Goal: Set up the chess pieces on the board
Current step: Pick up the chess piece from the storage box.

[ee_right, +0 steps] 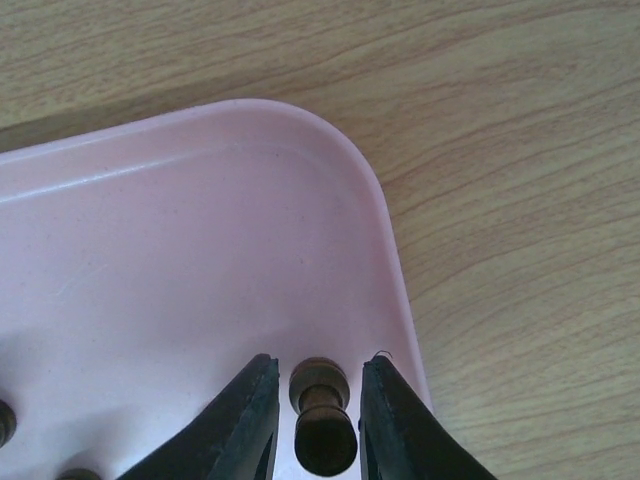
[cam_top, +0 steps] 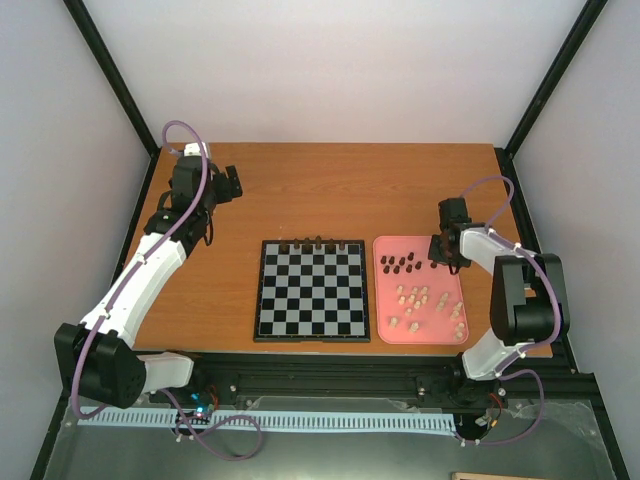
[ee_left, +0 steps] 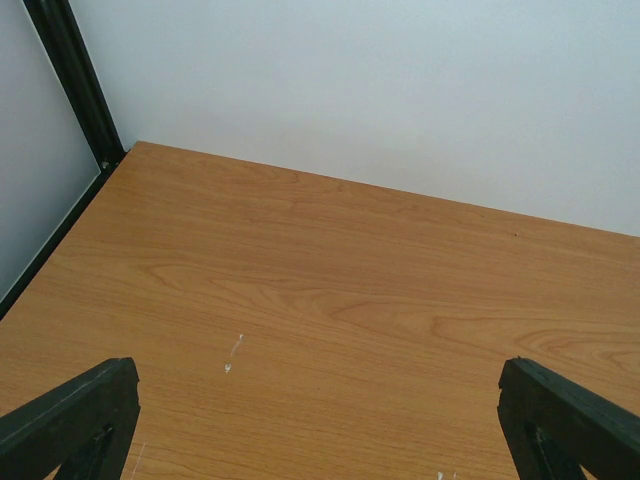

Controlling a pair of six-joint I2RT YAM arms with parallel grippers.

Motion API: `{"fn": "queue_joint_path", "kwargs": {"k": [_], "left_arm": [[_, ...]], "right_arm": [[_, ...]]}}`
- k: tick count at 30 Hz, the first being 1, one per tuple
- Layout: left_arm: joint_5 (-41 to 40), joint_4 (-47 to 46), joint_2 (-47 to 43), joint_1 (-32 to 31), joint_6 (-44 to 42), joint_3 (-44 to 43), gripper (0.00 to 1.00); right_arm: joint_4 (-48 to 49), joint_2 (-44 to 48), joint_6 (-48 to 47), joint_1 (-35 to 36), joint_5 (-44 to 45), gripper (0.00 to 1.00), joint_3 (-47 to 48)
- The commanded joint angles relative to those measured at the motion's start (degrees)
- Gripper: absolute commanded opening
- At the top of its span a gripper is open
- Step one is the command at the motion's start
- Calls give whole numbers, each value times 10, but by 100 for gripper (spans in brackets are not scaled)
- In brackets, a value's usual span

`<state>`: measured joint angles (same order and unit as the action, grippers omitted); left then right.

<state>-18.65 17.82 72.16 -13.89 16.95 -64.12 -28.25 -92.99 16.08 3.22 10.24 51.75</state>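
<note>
The board lies flat at the table's middle, with a few dark chess pieces standing along its far row. More dark pieces and pale pieces sit in the pink tray to its right. My right gripper is down at the tray's far right corner. In the right wrist view its jaws stand on either side of a dark piece, with a thin gap on each side. My left gripper hangs open over bare wood at the far left, its fingers wide apart.
The tray's rounded rim runs just to the right of my right fingers. Other dark pieces show at the lower left edge of the right wrist view. Black frame posts and white walls enclose the table.
</note>
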Motion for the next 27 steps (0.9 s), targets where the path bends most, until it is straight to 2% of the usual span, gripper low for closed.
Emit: {"fn": "queue_joint_path", "kwargs": {"k": [1, 2, 7, 16, 20, 27], "left_arm": [[-3, -12, 0, -2, -2, -14, 100], [-3, -12, 0, -1, -2, -14, 100], [-4, -12, 1, -2, -2, -14, 100], [-7, -10, 0, -2, -1, -14, 100], [-9, -10, -2, -2, -1, -13, 100], [-11, -8, 0, -2, -1, -14, 100]], "right_arm": [[11, -10, 0, -6, 1, 24, 15], [11, -10, 0, -5, 1, 24, 16], [10, 2, 1, -6, 0, 5, 17], [-5, 66, 5, 7, -31, 3, 47], [-32, 71, 3, 64, -54, 3, 109], [-46, -43, 5, 215, -68, 3, 215]]}}
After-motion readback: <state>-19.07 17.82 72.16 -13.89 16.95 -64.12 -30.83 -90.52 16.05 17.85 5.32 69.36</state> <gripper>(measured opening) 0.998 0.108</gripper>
